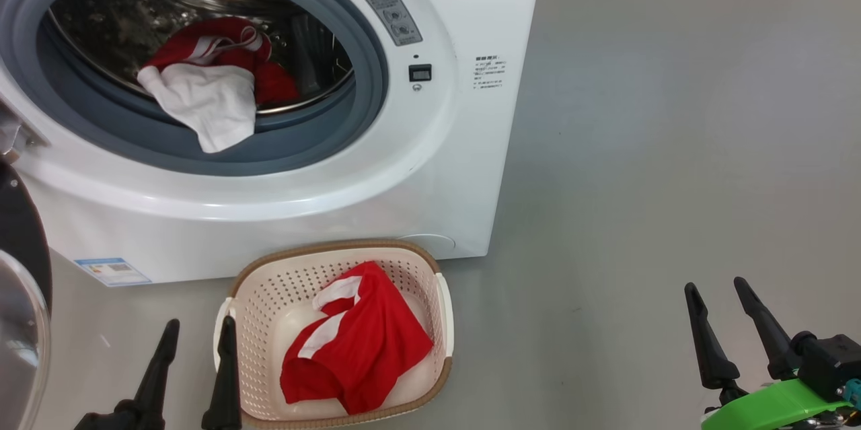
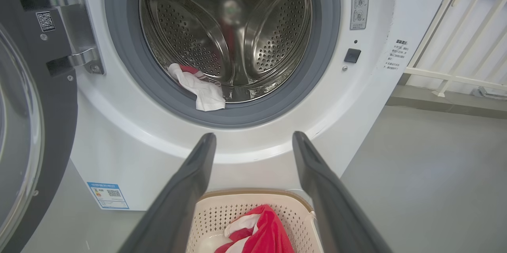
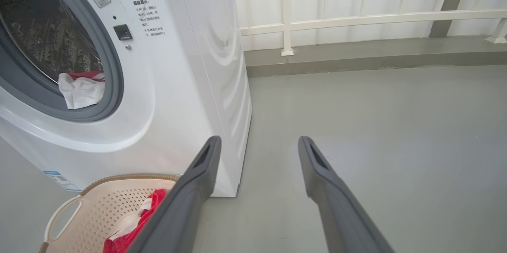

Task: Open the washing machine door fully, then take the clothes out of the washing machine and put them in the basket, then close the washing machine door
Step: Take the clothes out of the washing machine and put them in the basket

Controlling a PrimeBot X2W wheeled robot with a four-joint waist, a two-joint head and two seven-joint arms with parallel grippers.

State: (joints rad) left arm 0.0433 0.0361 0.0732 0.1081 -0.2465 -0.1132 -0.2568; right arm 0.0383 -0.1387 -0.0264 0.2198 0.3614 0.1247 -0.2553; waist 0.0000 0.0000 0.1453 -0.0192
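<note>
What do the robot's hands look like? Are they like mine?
Not much like yours. Each hand, the left gripper and the right gripper, has just two long dark fingers that narrow to pointed tips, a bit like beaks. Up close they are smooth and dark grey, with a shallow slot near the tip. Behind the right one sits a black block on a bright green piece.

I see a glossy perforated steel drum (image 2: 273, 27), soft red cloth (image 1: 366, 349) and a matt, probably plastic basket (image 1: 269, 302).
</note>
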